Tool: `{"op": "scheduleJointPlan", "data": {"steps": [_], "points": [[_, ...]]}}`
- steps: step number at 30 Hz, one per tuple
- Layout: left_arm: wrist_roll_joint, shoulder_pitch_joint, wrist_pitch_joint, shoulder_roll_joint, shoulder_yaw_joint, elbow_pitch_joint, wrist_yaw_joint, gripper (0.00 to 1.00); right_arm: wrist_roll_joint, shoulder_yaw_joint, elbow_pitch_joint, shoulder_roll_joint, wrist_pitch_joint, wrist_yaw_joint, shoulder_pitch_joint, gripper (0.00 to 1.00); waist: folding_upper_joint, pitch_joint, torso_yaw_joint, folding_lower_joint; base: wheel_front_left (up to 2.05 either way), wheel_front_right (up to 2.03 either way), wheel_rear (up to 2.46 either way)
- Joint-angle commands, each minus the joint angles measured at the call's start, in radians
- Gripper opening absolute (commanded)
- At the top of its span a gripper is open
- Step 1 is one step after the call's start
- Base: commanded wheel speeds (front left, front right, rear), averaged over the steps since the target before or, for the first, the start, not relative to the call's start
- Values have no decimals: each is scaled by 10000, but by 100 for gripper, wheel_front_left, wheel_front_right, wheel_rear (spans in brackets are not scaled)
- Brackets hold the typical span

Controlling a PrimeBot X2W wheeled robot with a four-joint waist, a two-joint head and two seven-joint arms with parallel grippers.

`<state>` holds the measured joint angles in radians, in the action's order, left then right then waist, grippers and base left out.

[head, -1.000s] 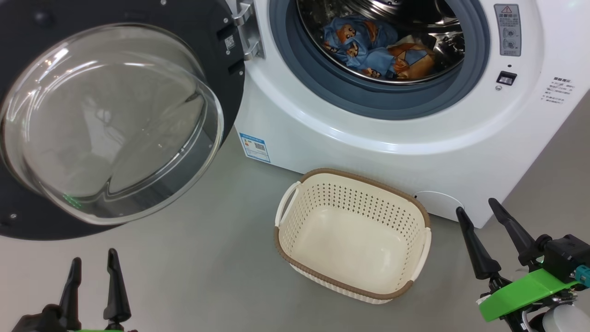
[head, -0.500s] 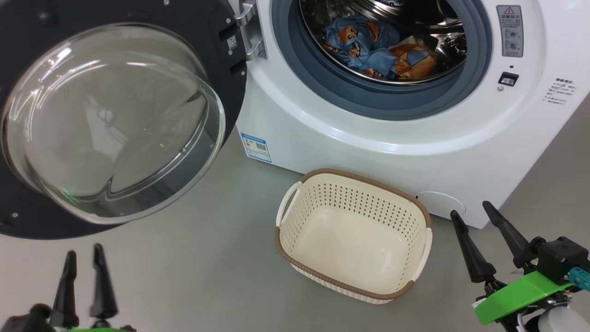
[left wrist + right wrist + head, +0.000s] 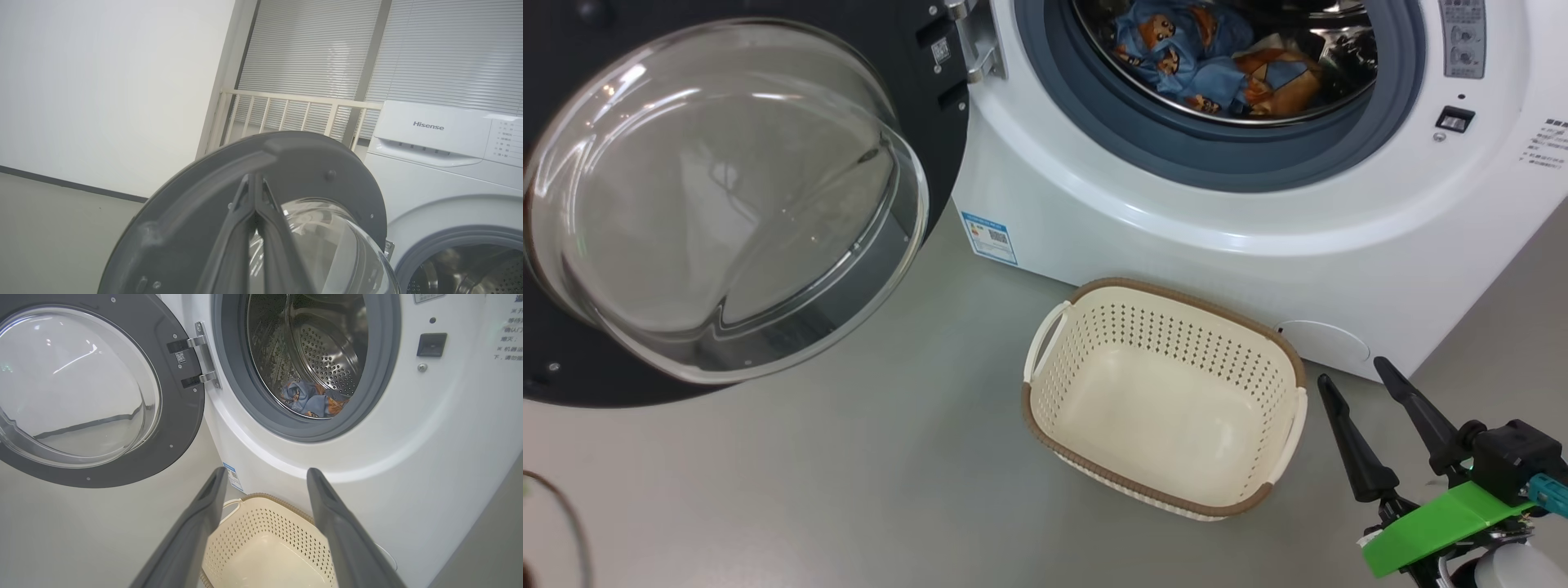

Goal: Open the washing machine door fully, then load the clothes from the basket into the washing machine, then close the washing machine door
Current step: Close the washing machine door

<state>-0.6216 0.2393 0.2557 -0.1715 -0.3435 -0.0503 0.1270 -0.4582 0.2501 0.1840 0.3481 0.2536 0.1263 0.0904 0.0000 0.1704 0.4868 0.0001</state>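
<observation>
Item 1, right gripper [image 3: 1351, 372]: lower right of the head view, above the floor [image 3: 849, 457]; fingers spread wide, nothing between them; just right of the basket, not touching it.

Item 2, left gripper [image 3: 254, 179]: fingers pressed together on nothing; in the left wrist view it pointed up at the door's inner face; whether it touched could not be told.

Item 3, basket [image 3: 1168, 335]: on the floor just before the machine, below the opening; empty.

Item 4, washing machine door [image 3: 719, 196]: swung wide to the left on its hinge [image 3: 980, 49]; glass bowl facing the robot.

Item 5, washing machine [image 3: 1176, 212]: opening unobstructed; blue label [image 3: 989, 237] low on its front.

Item 6, clothes [image 3: 1201, 61]: heaped low inside the steel drum [image 3: 327, 355], behind the grey-blue rubber ring [image 3: 1217, 163]; no fabric seen lying over the ring.

Assessment: loading appeared complete; closing the door was the step in hand. Handling note: bring the closed left fingers round to the door's outer face, near the free edge far from the hinge, where leverage is best; push on the black rim rather than the glass; follow the door's arc so the tips do not slide off; keep the right arm and basket out of the sweep; press home until the latch catches.
</observation>
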Motion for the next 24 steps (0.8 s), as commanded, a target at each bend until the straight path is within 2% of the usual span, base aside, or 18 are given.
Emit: {"op": "scheduleJointPlan", "data": {"steps": [1, 10, 12, 14, 20, 24], "points": [[-631, 532, 61, -892, -577, 86, 33, 0, 143, 194, -293, 223, 82, 44, 209, 100, 0, 184, 21, -1, 0, 0, 0], [-3973, 2629, 28, -2834, -1296, -2281, 35, 0, 89, 384, -420, 537, 82, 44, 452, 100, 0, 659, 0, -1, 0, 0, 0], [-4504, 3033, -127, -3321, -1218, -2816, 35, 0, 76, 434, -426, 598, 82, 44, 495, 100, 0, 739, -15, -1, 0, 0, 0], [-4755, 3237, -216, -3531, -1190, -3086, 35, 0, 72, 459, -431, 629, 82, 44, 515, 100, 0, 782, -17, -1, 0, 0, 0], [-5916, 4399, -1545, -4680, -951, -5147, 35, 0, 55, 642, -440, 799, 82, 44, 642, 100, 0, 972, -12, -1, 0, 0, 0], [-6789, 5162, -3030, -5075, -845, -6418, 36, 0, 34, 770, -439, 872, 82, 44, 675, 100, 0, 1054, 23, -1, 0, 0, 0]]}}
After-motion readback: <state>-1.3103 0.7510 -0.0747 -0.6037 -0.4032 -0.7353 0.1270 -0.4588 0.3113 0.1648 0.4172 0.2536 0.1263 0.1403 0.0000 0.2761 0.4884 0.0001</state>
